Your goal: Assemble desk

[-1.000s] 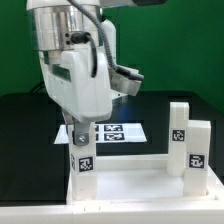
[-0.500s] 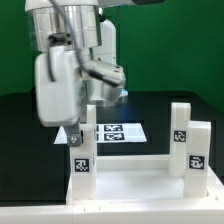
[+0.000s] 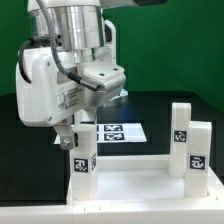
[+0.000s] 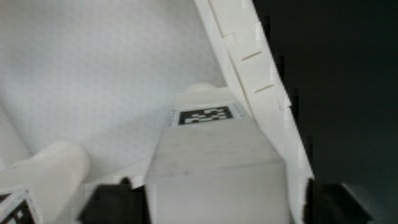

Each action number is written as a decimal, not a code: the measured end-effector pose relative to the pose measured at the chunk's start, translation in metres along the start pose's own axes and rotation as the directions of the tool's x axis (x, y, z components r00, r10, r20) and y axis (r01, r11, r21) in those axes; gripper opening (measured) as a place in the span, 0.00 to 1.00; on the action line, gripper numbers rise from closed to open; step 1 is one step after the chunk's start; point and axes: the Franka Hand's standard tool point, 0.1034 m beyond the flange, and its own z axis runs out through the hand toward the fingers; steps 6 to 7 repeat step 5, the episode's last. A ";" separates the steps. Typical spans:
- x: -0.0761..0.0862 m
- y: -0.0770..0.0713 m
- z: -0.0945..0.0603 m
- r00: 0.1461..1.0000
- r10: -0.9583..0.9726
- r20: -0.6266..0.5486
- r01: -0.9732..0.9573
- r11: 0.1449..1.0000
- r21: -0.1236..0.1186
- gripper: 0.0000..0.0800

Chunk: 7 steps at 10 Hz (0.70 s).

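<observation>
black table [image 3: 25,115] carries marker board [image 3: 118,131] and white desk tabletop [image 3: 135,183].

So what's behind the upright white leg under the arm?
Behind the white square-section leg, the flat white marker board lies on the black table. The arm and leg cover the board's edge on the exterior view's left.

This is a robotics lab set up for testing. A plain green backdrop [image 3: 170,45] closes off the space behind a black table [image 3: 25,115], with no household or shop goods around. A white robot arm [image 3: 60,85] hangs over the table's middle. A flat marker board [image 3: 112,132] printed with black-and-white square tags lies fixed near the table's centre, and similar tags are stuck on the white desk legs [image 3: 190,140] toward the front edge.
</observation>
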 end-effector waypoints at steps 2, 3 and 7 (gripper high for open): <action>-0.008 -0.005 -0.019 1.000 -0.022 0.022 0.021 0.999 0.025 0.79; -0.012 -0.007 -0.035 0.998 -0.035 0.043 0.033 0.999 0.041 0.81; -0.014 -0.007 -0.040 0.998 -0.037 0.050 0.036 0.999 0.027 0.81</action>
